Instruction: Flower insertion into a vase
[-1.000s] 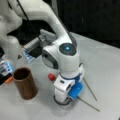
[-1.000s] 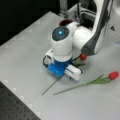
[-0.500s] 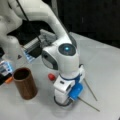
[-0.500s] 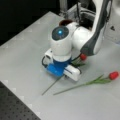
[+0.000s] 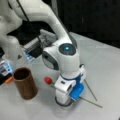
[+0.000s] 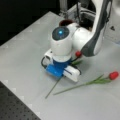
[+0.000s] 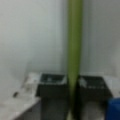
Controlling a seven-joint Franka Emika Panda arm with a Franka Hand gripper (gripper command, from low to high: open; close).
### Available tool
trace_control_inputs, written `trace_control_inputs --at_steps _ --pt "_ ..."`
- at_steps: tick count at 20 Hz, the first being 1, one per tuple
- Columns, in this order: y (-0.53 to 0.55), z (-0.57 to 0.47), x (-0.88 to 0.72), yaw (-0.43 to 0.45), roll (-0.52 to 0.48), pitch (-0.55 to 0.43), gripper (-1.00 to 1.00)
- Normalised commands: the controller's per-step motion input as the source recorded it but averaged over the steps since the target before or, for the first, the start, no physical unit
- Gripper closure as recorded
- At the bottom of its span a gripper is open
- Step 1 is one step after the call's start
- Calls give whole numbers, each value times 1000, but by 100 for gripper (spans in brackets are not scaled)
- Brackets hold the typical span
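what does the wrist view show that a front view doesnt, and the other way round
Only the wrist view shows the claw up close: its two dark fingers pressed against a green stem that runs straight up between them.

Only a front view shows the wider scene: the brown vase standing with nothing in it, the red bloom beside the arm, and a second flower lying on the table.

Both show the green stem under the arm and the pale table surface; the claw is visible at the bottom of the arm in both front views.
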Motion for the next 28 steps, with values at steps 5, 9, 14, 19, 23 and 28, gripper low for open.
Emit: trace_control_inputs --at_steps 5,9,14,19,23,28 --pt "180 -47 184 -31 28 49 100" --pt "128 172 84 -76 18 53 100" --pt "4 432 -55 -108 -15 70 100" --pt "-75 431 -151 -87 -28 53 100" --pt "-65 364 -171 -51 -16 7 100" --pt "-34 275 -190 -68 65 -66 100"
